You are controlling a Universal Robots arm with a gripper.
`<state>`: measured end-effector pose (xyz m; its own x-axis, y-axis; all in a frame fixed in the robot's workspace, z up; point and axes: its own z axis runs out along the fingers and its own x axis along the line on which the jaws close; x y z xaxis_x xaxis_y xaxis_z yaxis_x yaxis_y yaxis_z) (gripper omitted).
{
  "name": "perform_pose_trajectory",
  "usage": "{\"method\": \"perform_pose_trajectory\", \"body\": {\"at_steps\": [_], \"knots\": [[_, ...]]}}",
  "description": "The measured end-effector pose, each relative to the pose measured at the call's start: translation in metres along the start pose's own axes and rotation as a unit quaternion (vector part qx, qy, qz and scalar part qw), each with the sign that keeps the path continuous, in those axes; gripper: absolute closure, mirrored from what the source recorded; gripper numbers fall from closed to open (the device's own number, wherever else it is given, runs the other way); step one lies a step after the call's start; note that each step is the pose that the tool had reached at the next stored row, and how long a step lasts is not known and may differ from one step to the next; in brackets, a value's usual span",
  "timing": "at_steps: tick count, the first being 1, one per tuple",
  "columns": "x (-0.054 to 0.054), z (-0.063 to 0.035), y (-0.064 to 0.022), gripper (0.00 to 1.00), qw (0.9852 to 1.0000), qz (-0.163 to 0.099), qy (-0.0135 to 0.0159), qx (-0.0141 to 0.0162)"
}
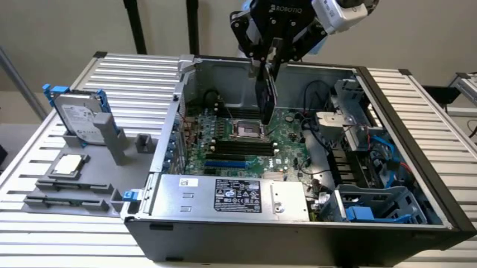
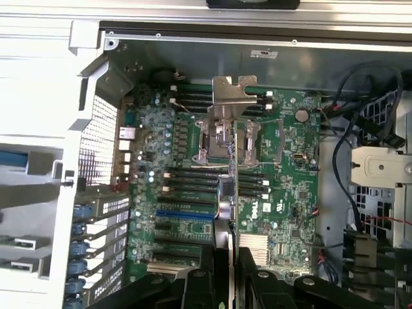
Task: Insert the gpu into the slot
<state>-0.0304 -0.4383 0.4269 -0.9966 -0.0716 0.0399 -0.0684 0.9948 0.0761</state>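
Gripper (image 2: 232,259), clamped on the thin black gpu (image 1: 266,95) whose upper end its grip hides, holds it upright, edge-on, above and apart from the narrow bright-blue plastic slot (image 1: 225,165).

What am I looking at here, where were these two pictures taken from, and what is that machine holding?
This is a robot arm working on an open computer case that lies on a slatted table. One picture comes from a camera standing apart; the other from a camera on the arm's wrist, looking into the case. The arm's end effector, its grasping part, is closed on a thin black card, held on edge above the green circuit board. The card is not in the narrow blue slot yet. A silver power box sits inside the case, and a hard drive stands on the table at the exterior view's left.
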Motion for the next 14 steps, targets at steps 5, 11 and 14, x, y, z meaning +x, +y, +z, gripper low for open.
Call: {"method": "perform_pose_trajectory", "body": {"at_steps": [5,11,14], "knots": [[0.0000,0.0002,0.0000,0.74,0.9990,-0.045,0.0035,0.0018],[0.0000,0.0004,0.0000,0.74,0.9949,-0.100,0.0076,0.0040],[0.0000,0.0005,-0.0001,0.74,0.9919,-0.126,0.0097,0.0051]]}}
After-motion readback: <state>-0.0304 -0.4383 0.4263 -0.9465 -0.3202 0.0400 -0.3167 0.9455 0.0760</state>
